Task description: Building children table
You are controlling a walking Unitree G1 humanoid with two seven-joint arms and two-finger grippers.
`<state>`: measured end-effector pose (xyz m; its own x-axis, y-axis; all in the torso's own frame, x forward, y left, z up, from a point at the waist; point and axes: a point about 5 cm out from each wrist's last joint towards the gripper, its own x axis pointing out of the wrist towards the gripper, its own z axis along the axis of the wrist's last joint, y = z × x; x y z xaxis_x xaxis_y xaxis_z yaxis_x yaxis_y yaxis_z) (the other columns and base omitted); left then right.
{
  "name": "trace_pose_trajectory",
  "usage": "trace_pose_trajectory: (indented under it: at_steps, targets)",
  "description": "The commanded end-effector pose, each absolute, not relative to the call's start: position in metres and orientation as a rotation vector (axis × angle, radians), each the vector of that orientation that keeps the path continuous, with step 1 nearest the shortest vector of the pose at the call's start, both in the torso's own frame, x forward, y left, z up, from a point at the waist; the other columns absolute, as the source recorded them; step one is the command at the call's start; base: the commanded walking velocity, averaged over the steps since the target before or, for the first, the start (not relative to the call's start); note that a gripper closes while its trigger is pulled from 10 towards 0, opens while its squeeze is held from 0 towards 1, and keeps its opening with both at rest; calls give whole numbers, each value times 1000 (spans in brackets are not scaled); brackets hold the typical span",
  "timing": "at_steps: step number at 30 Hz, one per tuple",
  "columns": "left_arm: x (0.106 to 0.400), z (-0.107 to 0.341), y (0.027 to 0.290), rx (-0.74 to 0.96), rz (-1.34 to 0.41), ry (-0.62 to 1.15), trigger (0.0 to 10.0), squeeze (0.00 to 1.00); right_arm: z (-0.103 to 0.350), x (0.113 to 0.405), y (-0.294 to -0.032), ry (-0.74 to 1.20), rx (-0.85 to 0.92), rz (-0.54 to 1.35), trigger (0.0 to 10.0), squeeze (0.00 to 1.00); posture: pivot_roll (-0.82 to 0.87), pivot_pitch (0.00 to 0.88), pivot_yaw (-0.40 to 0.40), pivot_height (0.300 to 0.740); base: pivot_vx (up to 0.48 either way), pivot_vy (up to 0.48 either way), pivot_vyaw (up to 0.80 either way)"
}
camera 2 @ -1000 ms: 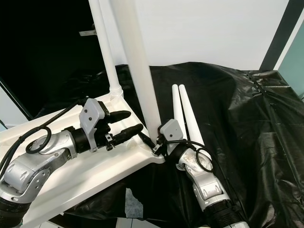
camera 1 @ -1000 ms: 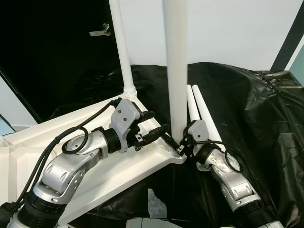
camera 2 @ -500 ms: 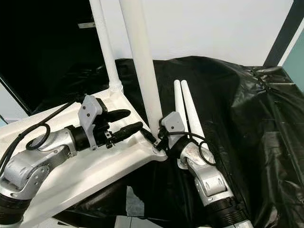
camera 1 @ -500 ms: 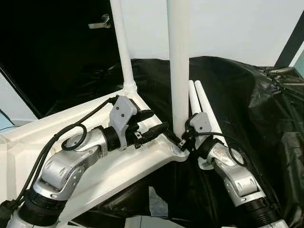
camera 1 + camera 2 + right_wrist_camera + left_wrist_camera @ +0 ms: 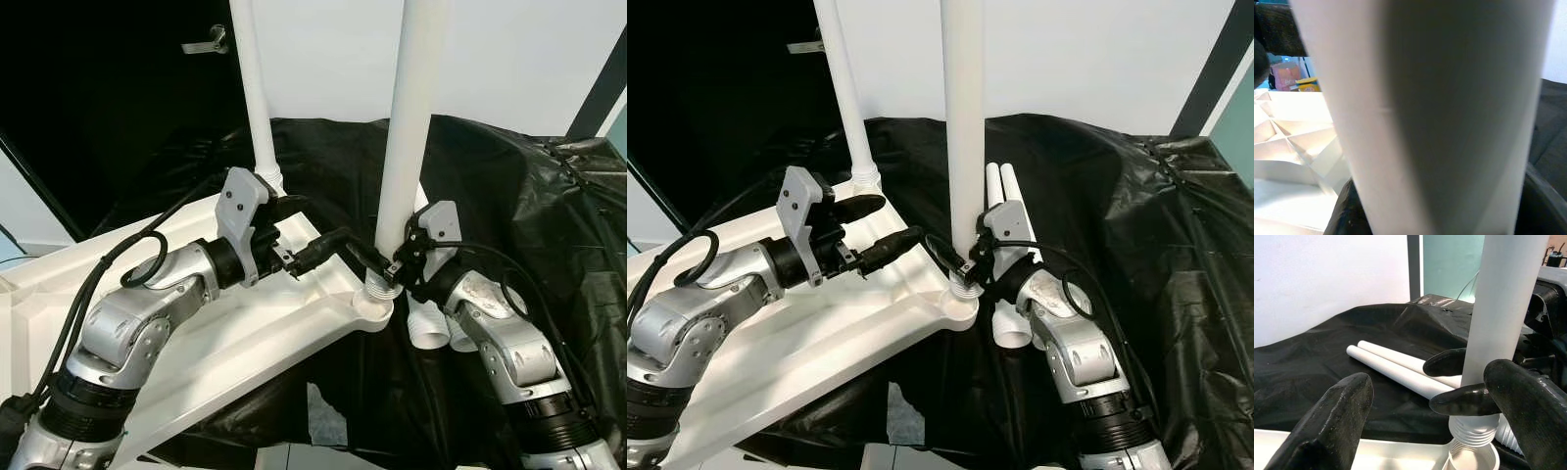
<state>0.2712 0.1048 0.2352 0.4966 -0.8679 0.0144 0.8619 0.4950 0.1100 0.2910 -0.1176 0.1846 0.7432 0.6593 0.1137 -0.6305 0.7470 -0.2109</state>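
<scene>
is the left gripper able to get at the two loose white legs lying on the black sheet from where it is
Probably not directly: the upright white leg and the right gripper stand between the open left gripper and the two loose white legs.

No readable text, label, brand, number or sign anywhere. Table legs, tabletop underside, black sheet, arm casings: all unmarked. Small coloured objects beyond right gripper's fingers, in right wrist view: too blurred to read.
</scene>
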Motion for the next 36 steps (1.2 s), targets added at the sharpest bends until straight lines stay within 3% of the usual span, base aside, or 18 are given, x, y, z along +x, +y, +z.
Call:
trace_pose_trajectory:
  at_steps: [1,3,4,5,11,36]
  targets:
    - [265,236,102,104,-1218,-74,10000,1000,190,291,-117,-203,-162,721,10000,0,47,0,11,740,0,0,0]
    - [265,238,101,97,-1222,-88,10000,1000,191,291,-117,-201,-158,727,10000,0,47,0,9,740,0,0,0]
    - [260,249,96,34,-1319,-127,10000,0,192,293,-117,-188,-159,783,10000,0,39,0,-12,740,0,0,0]
    - [255,259,90,-19,-1410,-161,10000,0,193,295,-118,-175,-161,830,10000,0,40,0,-17,740,0,0,0]
    - [246,275,79,-85,-1573,-213,10000,0,197,301,-116,-150,-172,923,10000,0,42,0,-32,740,0,0,0]
    - [255,281,62,-90,-1633,-192,10000,0,186,286,-103,-28,-223,1246,10000,0,41,0,-17,740,0,0,0]
